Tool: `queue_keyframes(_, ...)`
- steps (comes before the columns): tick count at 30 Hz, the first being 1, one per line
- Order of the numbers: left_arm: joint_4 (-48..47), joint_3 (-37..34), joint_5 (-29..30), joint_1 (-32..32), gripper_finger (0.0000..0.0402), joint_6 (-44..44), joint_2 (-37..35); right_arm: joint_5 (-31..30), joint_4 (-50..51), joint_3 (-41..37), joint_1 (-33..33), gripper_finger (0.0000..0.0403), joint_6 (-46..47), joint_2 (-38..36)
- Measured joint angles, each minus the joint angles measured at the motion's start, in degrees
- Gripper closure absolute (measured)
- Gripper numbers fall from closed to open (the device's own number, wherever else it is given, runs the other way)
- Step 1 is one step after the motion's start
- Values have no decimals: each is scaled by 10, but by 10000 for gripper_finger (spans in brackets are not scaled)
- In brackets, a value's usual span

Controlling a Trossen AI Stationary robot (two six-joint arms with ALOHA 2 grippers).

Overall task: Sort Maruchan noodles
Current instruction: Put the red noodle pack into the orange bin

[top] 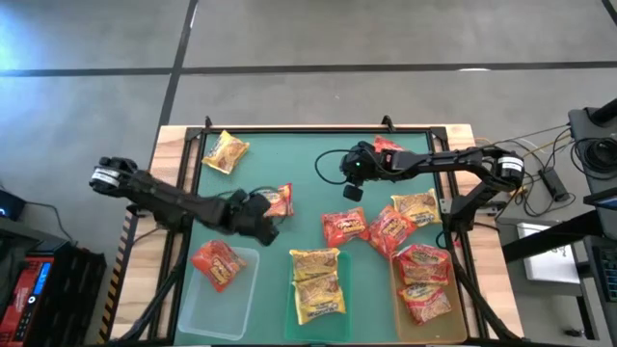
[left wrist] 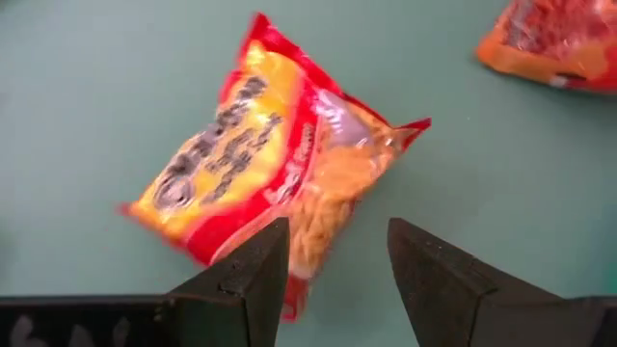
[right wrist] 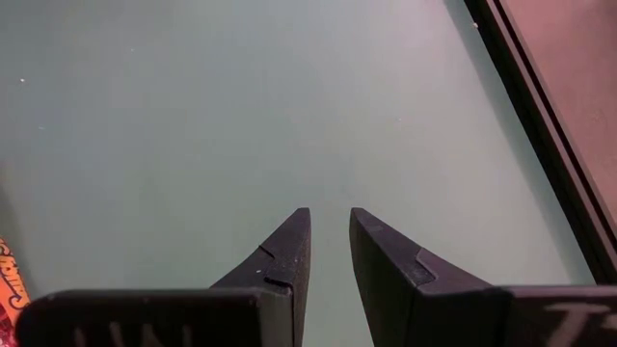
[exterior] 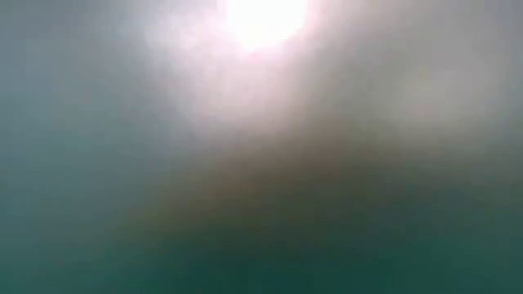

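On the green bench (top: 289, 164), just left of centre, my left hand (top: 262, 220) sits low over a red-and-yellow packet (top: 278, 200), fingers (left wrist: 253, 275) spread with a gap between them and the packet's near edge lying at that gap; nothing is pinched yet, as far as I can judge. I'd say the hand is lined up this way to close across the crinkly edge, since that packet still lies loose outside the trays.

The sorting so far explains the layout: a red-orange packet in the left tray (top: 198, 308), yellow ones in the middle tray (top: 342, 289), red ones in the right tray (top: 400, 313). Several packets lie loose near the right tray, and one yellow packet (top: 226, 151) sits at the far left.

My right hand (top: 353, 178) waits over bare mat, fingers nearly together, holding nothing. The low view is a blur, so I get nothing from it.
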State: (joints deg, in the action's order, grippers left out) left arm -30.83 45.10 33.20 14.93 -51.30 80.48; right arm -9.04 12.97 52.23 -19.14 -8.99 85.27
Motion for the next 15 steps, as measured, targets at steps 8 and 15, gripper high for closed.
queue_keyframes(8,-45,-11,99,38,239,-127,0,0,0,0,0,337,0,0)
queue_keyframes(15,-23,-47,96,37,239,-194,0,0,0,0,0,337,0,0)
